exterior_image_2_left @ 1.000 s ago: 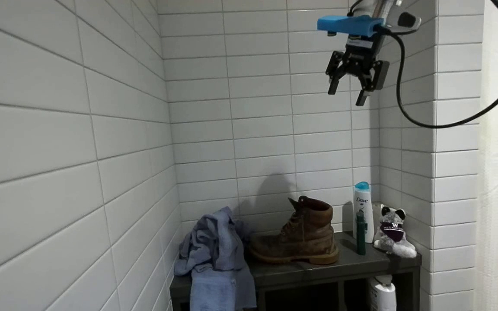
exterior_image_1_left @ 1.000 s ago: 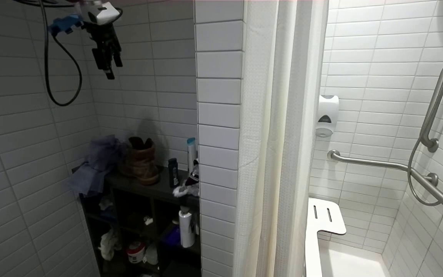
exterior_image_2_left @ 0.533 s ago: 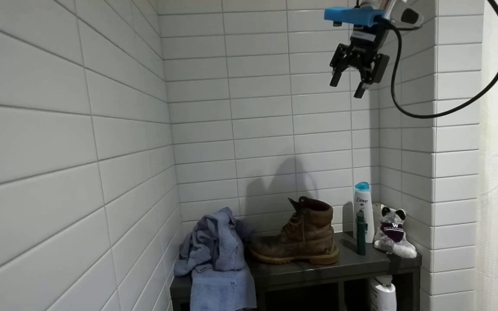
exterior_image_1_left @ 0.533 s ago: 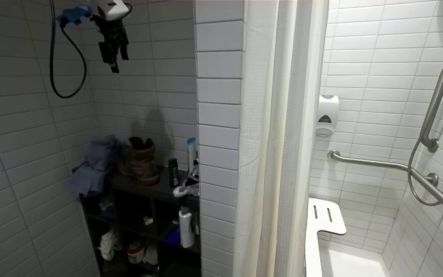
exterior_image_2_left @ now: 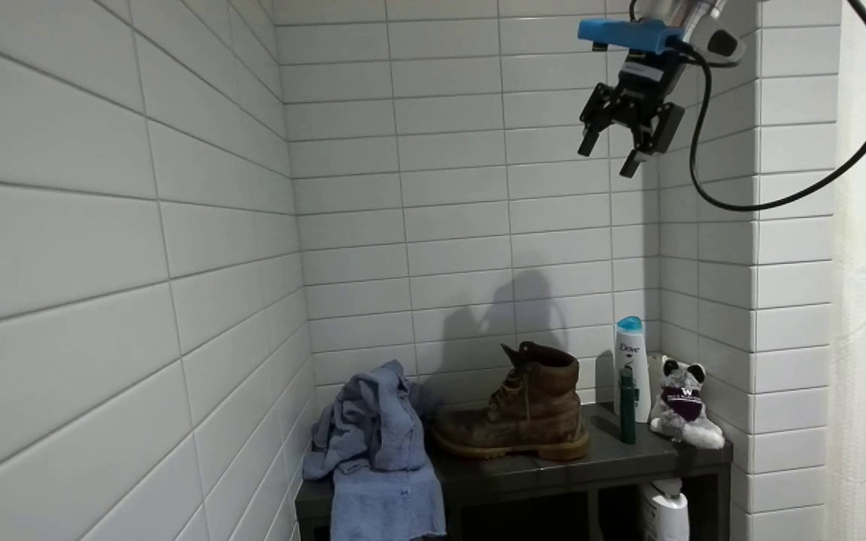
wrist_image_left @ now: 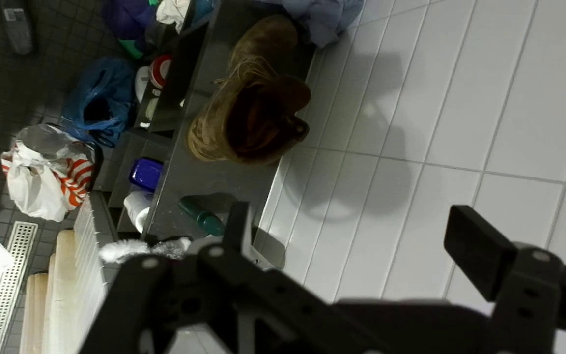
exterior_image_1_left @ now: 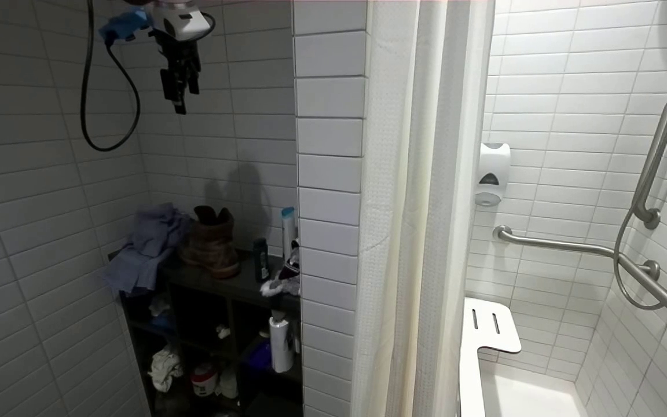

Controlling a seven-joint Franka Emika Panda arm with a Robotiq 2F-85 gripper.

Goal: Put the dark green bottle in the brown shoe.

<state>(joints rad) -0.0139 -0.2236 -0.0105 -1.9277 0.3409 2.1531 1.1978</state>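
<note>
Well, in an exterior view I see the brown shoe (exterior_image_1_left: 212,246) upright on the dark shelf (exterior_image_1_left: 241,288), mouth turned up, which suits something lowered in from above; a blue towel (exterior_image_1_left: 147,246) is heaped just beside its toe. In an exterior view the dark green bottle (exterior_image_2_left: 628,412) stands past the shoe's heel, apart from it, likely set upright so its slim body can be gripped; a white Dove bottle (exterior_image_2_left: 631,349) and a plush toy (exterior_image_2_left: 681,406) stand on that same heel side. The gripper (exterior_image_2_left: 607,156) hangs well above the shoe's level, tilted downward, jaws apart and holding nothing, I'd guess in readiness for a grasp. In the wrist view the fingers (wrist_image_left: 479,246) span the tiled wall (wrist_image_left: 499,123), the bottle, on the shoe's heel side, lying outside their gap; reaching it probably calls for a sideways shift and descent.
</note>
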